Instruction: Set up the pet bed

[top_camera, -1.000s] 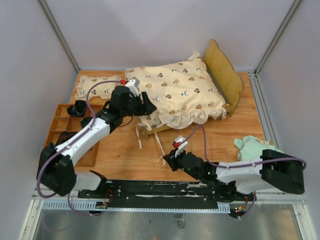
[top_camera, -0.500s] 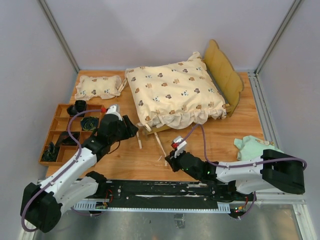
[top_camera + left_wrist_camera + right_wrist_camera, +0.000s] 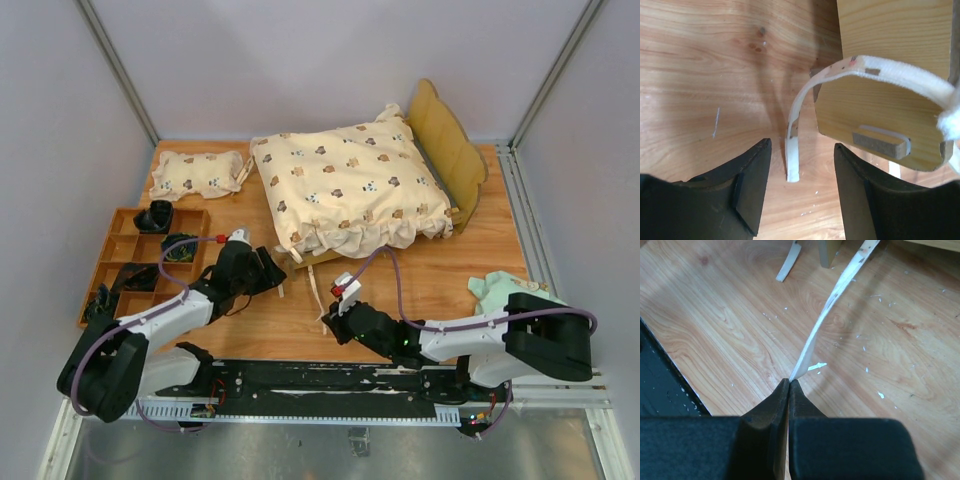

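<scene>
At one o'clock on the light wooden table (image 3: 420, 280): small light-wood pet bed (image 3: 450, 145) with wavy headboard, upright, headboard at its three o'clock end. Draped over it, a cream bear-print ruffled quilt (image 3: 345, 185).

Stretched low from seven o'clock toward one o'clock: left arm, forearm nearly flat, wrist just short of the bed's near corner. Left gripper (image 3: 801, 187) with jaws apart – either side of the hanging end of a curled cream fabric strap (image 3: 792, 150), neither pad seen touching it. Just beyond it, the bed's wood panel (image 3: 875, 110).

Folded low along the near edge, reaching toward nine o'clock: right arm. Right gripper (image 3: 789, 390) pressed together on the tip of a straight cream fabric strap (image 3: 825, 320) – taut, running up toward the bed.

At nine o'clock, a wooden compartment tray (image 3: 120, 245); at ten o'clock, a small bear-print pillow (image 3: 197, 173); at four o'clock, a crumpled pale-green cloth (image 3: 495, 290).
</scene>
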`<action>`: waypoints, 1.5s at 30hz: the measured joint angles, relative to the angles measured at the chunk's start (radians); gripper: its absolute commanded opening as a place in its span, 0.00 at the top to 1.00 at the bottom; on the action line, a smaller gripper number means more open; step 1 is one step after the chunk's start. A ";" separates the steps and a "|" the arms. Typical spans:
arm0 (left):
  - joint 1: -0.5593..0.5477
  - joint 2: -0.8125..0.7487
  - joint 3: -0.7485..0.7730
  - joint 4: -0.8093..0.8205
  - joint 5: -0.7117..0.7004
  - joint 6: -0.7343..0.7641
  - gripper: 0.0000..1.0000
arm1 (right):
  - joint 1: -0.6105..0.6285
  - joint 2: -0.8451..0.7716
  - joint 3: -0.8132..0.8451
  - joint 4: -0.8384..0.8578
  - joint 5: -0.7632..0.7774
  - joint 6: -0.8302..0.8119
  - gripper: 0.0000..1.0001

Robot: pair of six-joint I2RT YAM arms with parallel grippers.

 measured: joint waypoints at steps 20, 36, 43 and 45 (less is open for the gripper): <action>-0.166 -0.273 -0.079 0.076 0.095 -0.062 1.00 | -0.002 -0.132 0.023 -0.068 0.018 -0.005 1.00; -0.608 -0.082 -0.125 0.134 0.035 -0.195 1.00 | -0.009 -0.300 0.024 -0.150 0.076 -0.003 1.00; -0.736 -0.143 -0.074 0.177 0.001 -0.191 1.00 | -0.009 -0.308 0.030 -0.170 0.106 -0.005 1.00; -0.749 -0.183 -0.074 0.177 -0.003 -0.198 1.00 | -0.009 -0.309 0.038 -0.172 0.113 -0.007 1.00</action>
